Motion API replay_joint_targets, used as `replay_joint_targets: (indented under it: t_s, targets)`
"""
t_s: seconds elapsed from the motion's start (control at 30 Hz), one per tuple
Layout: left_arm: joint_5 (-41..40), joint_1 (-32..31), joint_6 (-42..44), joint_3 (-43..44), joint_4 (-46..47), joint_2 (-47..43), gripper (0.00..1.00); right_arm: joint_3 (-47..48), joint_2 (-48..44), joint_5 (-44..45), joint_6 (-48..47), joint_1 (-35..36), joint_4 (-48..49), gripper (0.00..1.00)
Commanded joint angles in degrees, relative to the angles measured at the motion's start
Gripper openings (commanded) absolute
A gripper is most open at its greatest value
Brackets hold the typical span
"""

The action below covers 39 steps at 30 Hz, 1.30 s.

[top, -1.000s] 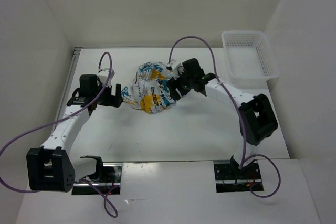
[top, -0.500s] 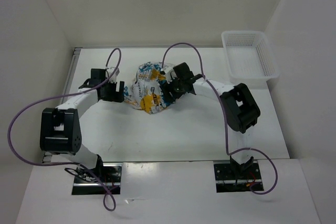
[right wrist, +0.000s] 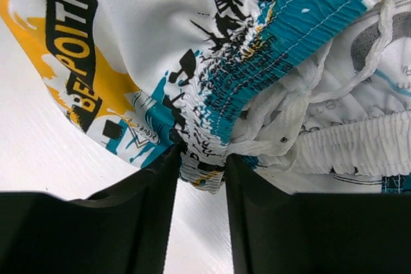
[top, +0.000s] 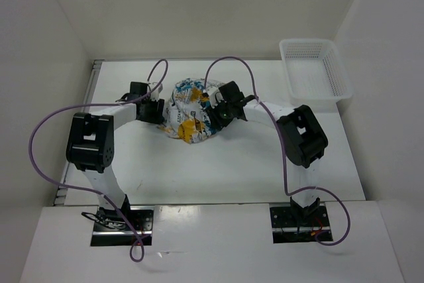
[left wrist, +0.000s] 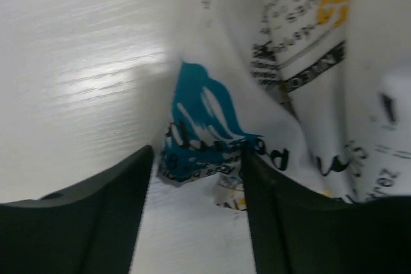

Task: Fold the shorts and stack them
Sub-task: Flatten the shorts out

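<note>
The shorts (top: 191, 112) lie in a crumpled heap at the middle of the white table; they are white fabric with a teal, yellow-orange and black print. My left gripper (top: 156, 111) is at the heap's left edge. In the left wrist view (left wrist: 196, 152) its jaws stand wide apart, low over the table, with a teal-printed edge of the shorts (left wrist: 205, 120) just at the fingertips. My right gripper (top: 221, 112) is at the heap's right edge. In the right wrist view (right wrist: 202, 158) it is shut on the gathered elastic waistband (right wrist: 257, 75), beside the white drawstring (right wrist: 289, 113).
A white plastic mesh basket (top: 315, 71) stands at the back right of the table. White walls close in the table at the left, back and right. Purple cables loop over both arms.
My left arm has folded in and brought its gripper right and back to the shorts' left edge. My right gripper has shifted slightly left on the heap's right side.
</note>
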Motion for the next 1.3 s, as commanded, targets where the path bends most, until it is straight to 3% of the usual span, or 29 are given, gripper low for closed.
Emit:
replay_joint_targets:
  t_s: [0.0, 0.1, 0.13, 0.17, 0.23, 0.5, 0.7, 1.03, 1.27]
  targets:
    - [4.4, -1.79, 0.36, 1.24, 0.7, 1.9, 0.61, 0.25, 0.36, 0.73, -1.52, 0.25, 1.71, 0.38]
    - [11.42, -1.79, 0.36, 2.38, -1.51, 1.9, 0.39, 0.78, 0.36, -1.29, -1.52, 0.25, 1.01, 0.18]
    - [11.45, -1.79, 0.36, 2.38, -2.12, 1.3, 0.17, 2.09, 0.36, -2.51, -2.13, 0.25, 1.01, 0.13]
    - [11.45, -1.79, 0.36, 2.38, -2.12, 0.51, 0.1, 2.8, 0.36, -2.53, -2.14, 0.25, 0.4, 0.01]
    - [8.47, -1.79, 0.36, 3.34, -2.82, -1.24, 0.01, 6.04, -0.42, -1.74, -2.66, -0.28, -0.3, 0.0]
    - [-0.41, 6.29, 0.36, 17.13, -10.73, -10.48, 0.0, 19.48, -7.01, -8.14, -0.56, -13.45, -5.75, 0.0]
    - [-8.32, 7.53, 0.36, 20.58, -13.46, -21.89, 0.0, 20.82, -14.13, -7.45, -3.19, -24.08, -7.17, 0.0]
    - [-9.92, 7.53, 0.36, 16.71, -20.3, -33.07, 0.0, 13.0, -27.05, -11.04, -4.17, -25.33, -7.69, 0.0]
    - [-5.43, 7.53, 0.36, 28.02, -25.85, -36.76, 0.0, 21.51, -32.49, -17.8, -4.68, -25.33, -10.07, 0.0]
